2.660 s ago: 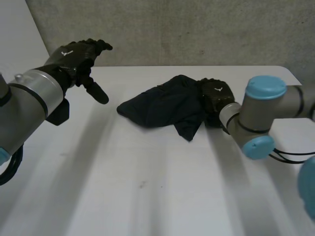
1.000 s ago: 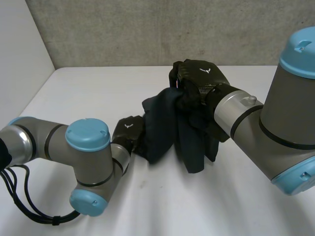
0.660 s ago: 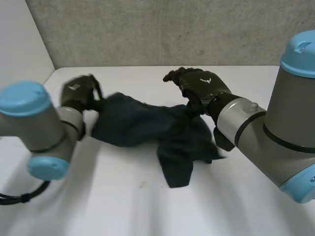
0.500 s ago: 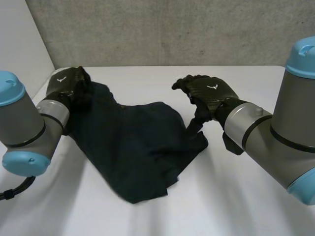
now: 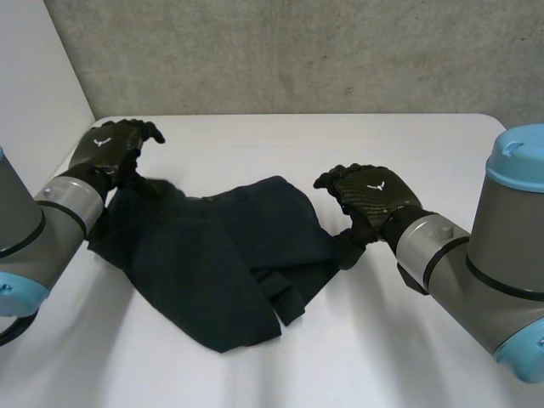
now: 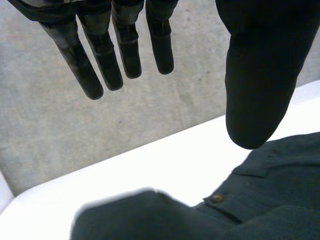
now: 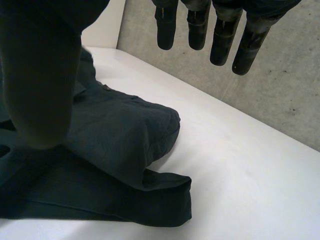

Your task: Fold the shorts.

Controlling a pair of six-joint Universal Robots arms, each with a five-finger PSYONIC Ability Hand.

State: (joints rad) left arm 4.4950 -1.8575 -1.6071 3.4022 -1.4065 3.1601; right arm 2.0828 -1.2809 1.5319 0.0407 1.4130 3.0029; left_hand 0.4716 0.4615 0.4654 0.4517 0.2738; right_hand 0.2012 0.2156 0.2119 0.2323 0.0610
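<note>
The dark navy shorts (image 5: 221,263) lie crumpled and partly spread on the white table (image 5: 255,144), with a folded flap at their near right. My left hand (image 5: 115,149) hovers over the shorts' far left corner. In the left wrist view that hand (image 6: 125,50) is open, fingers straight and thumb apart, above the shorts (image 6: 270,205) and a small button (image 6: 217,198). My right hand (image 5: 370,197) is at the shorts' right edge. In the right wrist view this hand (image 7: 197,25) is open, with the shorts (image 7: 115,145) under its thumb and nothing pinched.
A grey concrete wall (image 5: 297,51) rises behind the table. The table's left edge (image 5: 72,153) runs close to my left hand. Bare white tabletop lies at the far right (image 5: 425,144) and near front (image 5: 340,365).
Both hands lifted the shorts, pulled them apart and laid them on the table. The right hand let go first, then the left opened. The cloth now rests flatter and further left.
</note>
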